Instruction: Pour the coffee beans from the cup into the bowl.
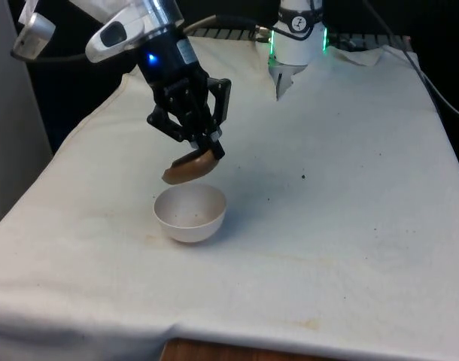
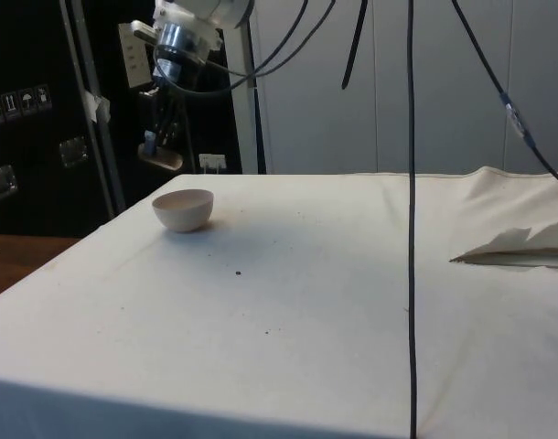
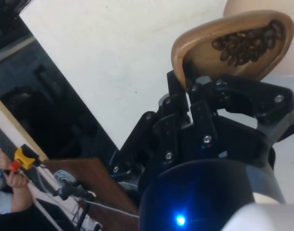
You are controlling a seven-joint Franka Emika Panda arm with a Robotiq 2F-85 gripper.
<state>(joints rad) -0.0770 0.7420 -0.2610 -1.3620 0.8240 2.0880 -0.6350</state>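
Brown wooden cup (image 1: 190, 168) pinched by its rim in your gripper (image 1: 208, 147), tilted just above the white bowl (image 1: 190, 213), coffee beans (image 3: 244, 44) pooled inside the cup.

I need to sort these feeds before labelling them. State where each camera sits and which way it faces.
Front view: looks across the table at the bowl and the gripper holding the tilted cup above it.
Side view: from the table's side, facing dark cabinets; the arm reaches down over the bowl.
Wrist view: on the wrist, looking along the fingers into the cup of coffee beans.
Shared: cup and bowl appear in all three.
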